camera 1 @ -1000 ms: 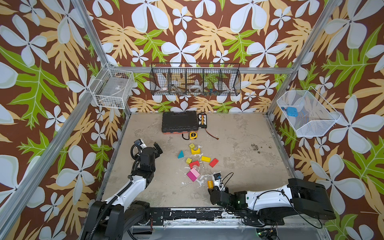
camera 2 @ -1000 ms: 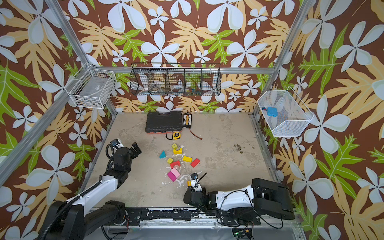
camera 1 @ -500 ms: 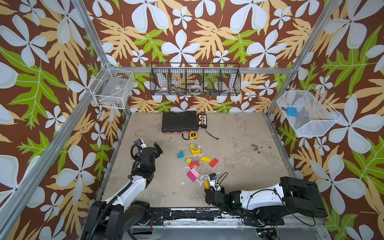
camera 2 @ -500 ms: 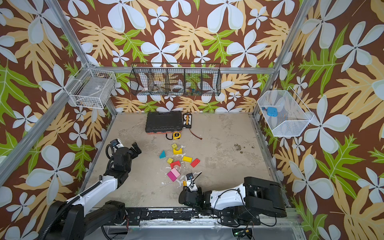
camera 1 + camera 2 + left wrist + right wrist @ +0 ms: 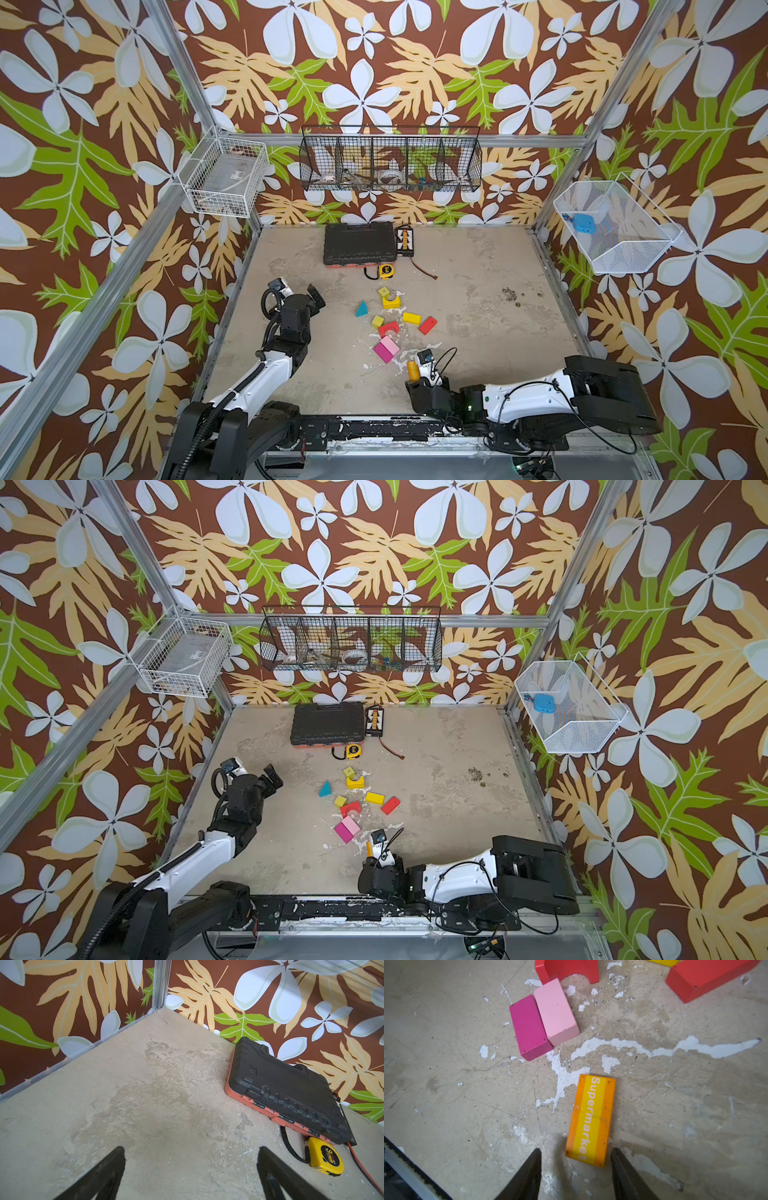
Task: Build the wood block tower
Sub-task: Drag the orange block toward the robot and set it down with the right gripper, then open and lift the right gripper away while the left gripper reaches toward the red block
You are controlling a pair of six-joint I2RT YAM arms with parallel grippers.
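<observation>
Landmark: the black tool case [image 5: 359,243] lay flat against the back wall, and every place below is given from it.
Left gripper [image 5: 191,1150]: spread wide with nothing between its fingers [image 5: 110,1167], it hung over bare table [image 5: 166,1095] in front of the case and to its left, well apart from it.
Right gripper [image 5: 575,1149]: released. Its fingers [image 5: 529,1172] straddled one end of the orange block [image 5: 591,1120], with a clear gap on one side and barely any on the other, while the block lay flat on the table.
Orange block, place: of all the wood blocks it was farthest from the case, straight in front of it.
Pink brick [image 5: 555,1012] and magenta brick [image 5: 530,1027]: they lay side by side, touching, one step nearer the case than the orange block.
Red arch [image 5: 388,328], red brick [image 5: 427,325], yellow brick [image 5: 411,318], small yellow cube [image 5: 377,321]: these lay loose in a band nearer the case again.
Teal wedge [image 5: 361,308], yellow arch [image 5: 392,301], second yellow cube [image 5: 383,291]: nearest the case among the blocks.
Yellow tape measure [image 5: 325,1159]: just beside the case's front edge, with its black strap looped against it.
Right wrist view alone: it showed "Supermarket" in white on the orange block's yellow stripe. In both top views that block was only a small orange sliver [image 5: 368,848].
Left wrist view alone: it showed the case's orange lower edge and a "3" on the tape measure's label.
Top views alone: they showed the whole scatter of blocks together.
</observation>
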